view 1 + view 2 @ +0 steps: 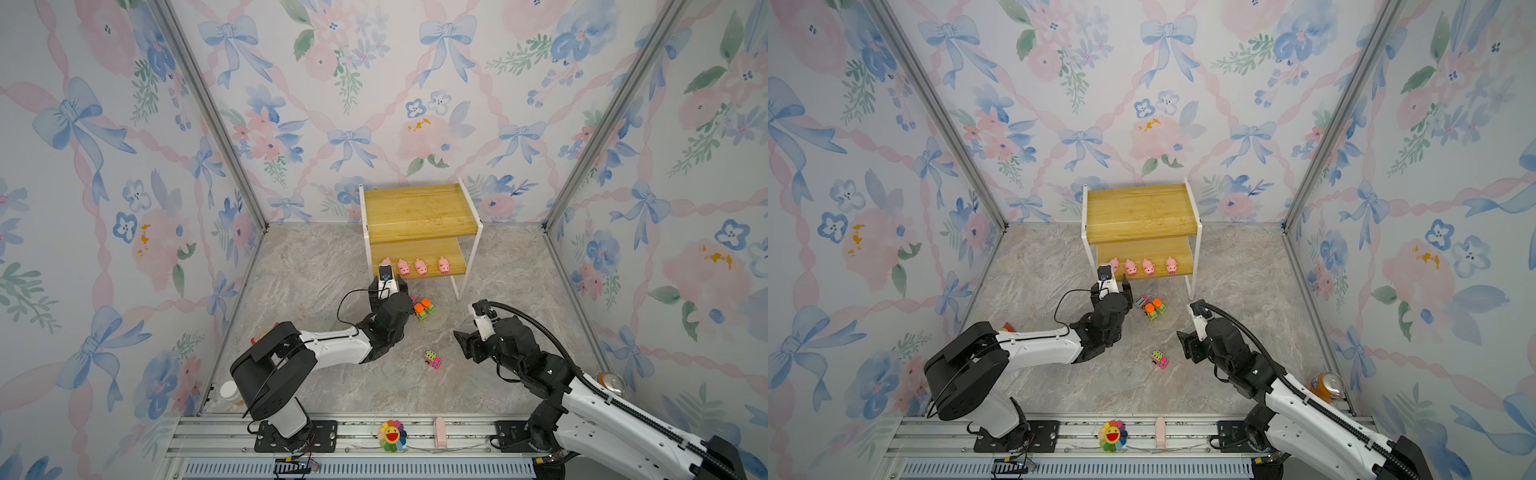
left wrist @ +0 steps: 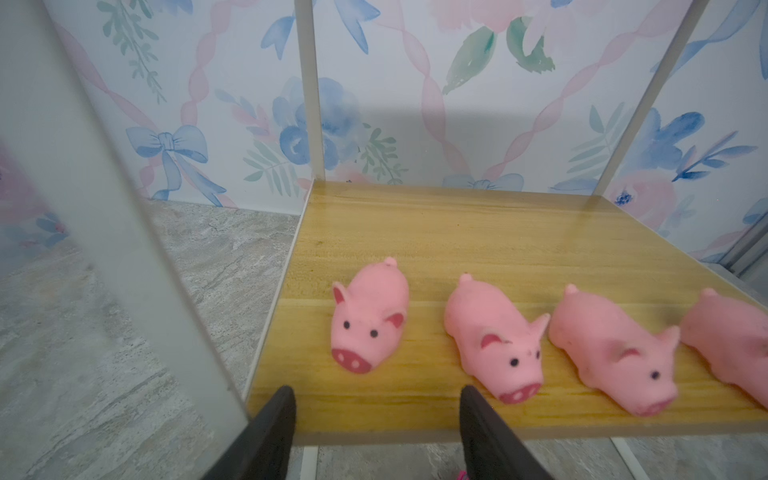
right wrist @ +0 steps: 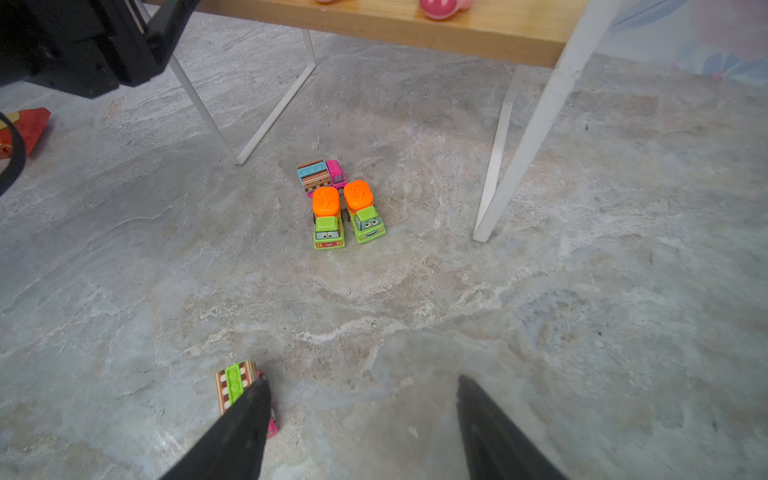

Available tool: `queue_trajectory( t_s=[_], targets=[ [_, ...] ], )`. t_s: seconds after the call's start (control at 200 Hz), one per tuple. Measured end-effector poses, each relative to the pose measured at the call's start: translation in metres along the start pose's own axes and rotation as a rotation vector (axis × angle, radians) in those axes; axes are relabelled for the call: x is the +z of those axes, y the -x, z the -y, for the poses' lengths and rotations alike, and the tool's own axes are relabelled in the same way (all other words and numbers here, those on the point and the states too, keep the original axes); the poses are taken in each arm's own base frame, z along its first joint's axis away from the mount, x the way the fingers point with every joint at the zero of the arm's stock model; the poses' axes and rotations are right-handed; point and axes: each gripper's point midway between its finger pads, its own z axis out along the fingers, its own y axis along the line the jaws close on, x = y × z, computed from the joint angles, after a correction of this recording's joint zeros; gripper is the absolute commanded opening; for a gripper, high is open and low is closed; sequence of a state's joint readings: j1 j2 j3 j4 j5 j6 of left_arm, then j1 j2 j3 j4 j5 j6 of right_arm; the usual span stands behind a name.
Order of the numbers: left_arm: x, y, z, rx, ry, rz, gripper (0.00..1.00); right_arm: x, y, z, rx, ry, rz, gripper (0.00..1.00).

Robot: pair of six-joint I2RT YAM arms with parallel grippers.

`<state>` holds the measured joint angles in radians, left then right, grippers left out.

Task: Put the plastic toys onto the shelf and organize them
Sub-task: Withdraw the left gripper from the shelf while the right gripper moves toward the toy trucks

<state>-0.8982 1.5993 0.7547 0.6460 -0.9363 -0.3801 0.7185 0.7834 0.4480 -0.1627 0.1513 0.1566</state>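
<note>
Pigs (image 1: 403, 267), four of them, stand in a row along the front of the shelf's (image 1: 419, 208) lower board, at twelve o'clock on the floor (image 1: 316, 386) in both top views. Only the left wrist view gives us their faces. Their snouts point toward the left gripper (image 2: 376, 395), whose jaws stand apart with nothing between them, just short of the board's edge.

Two green trucks (image 3: 328, 218) sit side by side on the floor at six o'clock from the shelf, and a pink truck (image 3: 322, 174) seems to touch them from behind. The right wrist view alone shows the smiling faces on their cabs. A second pink truck (image 1: 433, 359) lies at six o'clock from that cluster.

The right gripper (image 3: 361, 382) hangs wide and empty above the floor, with one finger covering part of that truck. An orange can (image 1: 1327, 386) at four o'clock shows best in a top view, and its label is too blurred for us to read.
</note>
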Motion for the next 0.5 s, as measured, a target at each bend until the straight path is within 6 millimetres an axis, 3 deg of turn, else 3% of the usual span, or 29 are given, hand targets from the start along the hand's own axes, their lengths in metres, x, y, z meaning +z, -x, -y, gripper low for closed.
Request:
queue_trajectory(
  t_s=[0.07, 0.27, 0.5],
  targets=[
    [-0.003, -0.004, -0.002, 0.003, 0.002, -0.007, 0.63, 0.0, 0.0, 0.0, 0.0, 0.0, 0.0, 0.74],
    [-0.012, -0.042, -0.017, 0.068, 0.018, -0.084, 0.63, 0.0, 0.0, 0.0, 0.001, 0.0, 0.0, 0.75],
    [-0.026, -0.057, -0.015, 0.089, 0.003, -0.106, 0.63, 0.0, 0.0, 0.0, 0.001, 0.0, 0.0, 0.75]
  ],
)
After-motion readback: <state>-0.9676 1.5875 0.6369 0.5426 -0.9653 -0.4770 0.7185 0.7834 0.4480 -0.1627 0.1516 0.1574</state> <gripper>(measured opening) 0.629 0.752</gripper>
